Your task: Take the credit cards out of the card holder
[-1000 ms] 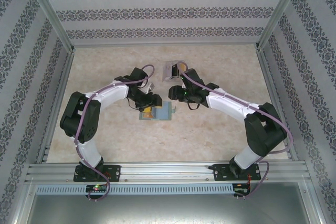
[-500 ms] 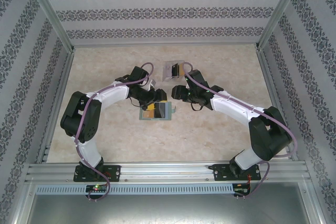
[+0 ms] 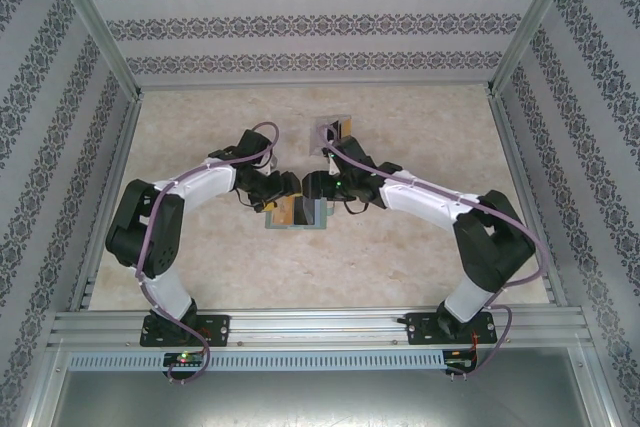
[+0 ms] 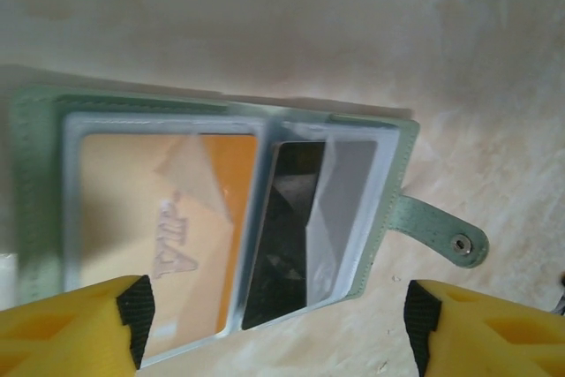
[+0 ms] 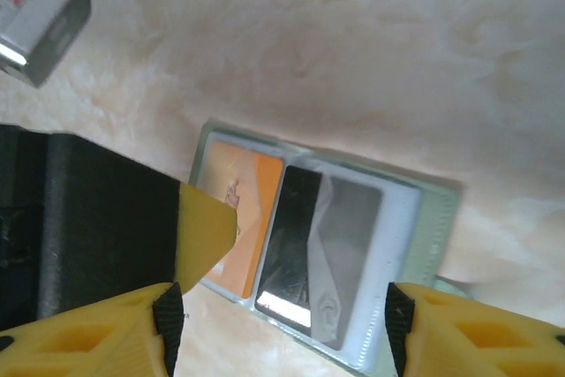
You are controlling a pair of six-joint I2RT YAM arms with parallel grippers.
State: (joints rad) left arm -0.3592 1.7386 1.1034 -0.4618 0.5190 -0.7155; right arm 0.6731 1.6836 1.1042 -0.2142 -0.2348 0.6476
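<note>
Saw matt, grainy, stitched grey-green skin on the card holder [image 4: 35, 200] and a shiny metal snap [image 4: 459, 245] on its tab. Found glossy clear plastic pockets [image 4: 190, 165] over the smooth credit cards [image 4: 115, 218]. Noted matt yellow plastic fingertips [image 4: 62, 324] and a matt marbled table [image 4: 353, 24].

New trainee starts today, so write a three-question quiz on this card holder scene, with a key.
1. True or false: the card holder lies folded shut on the table.
2. Which card sits in it beside the dark card? A orange, B blue, C red.
3. How do the jaws of the left gripper and right gripper stand?
Key: 1 false, it lies open. 2 A, the orange card. 3 both open, holding nothing.
</note>
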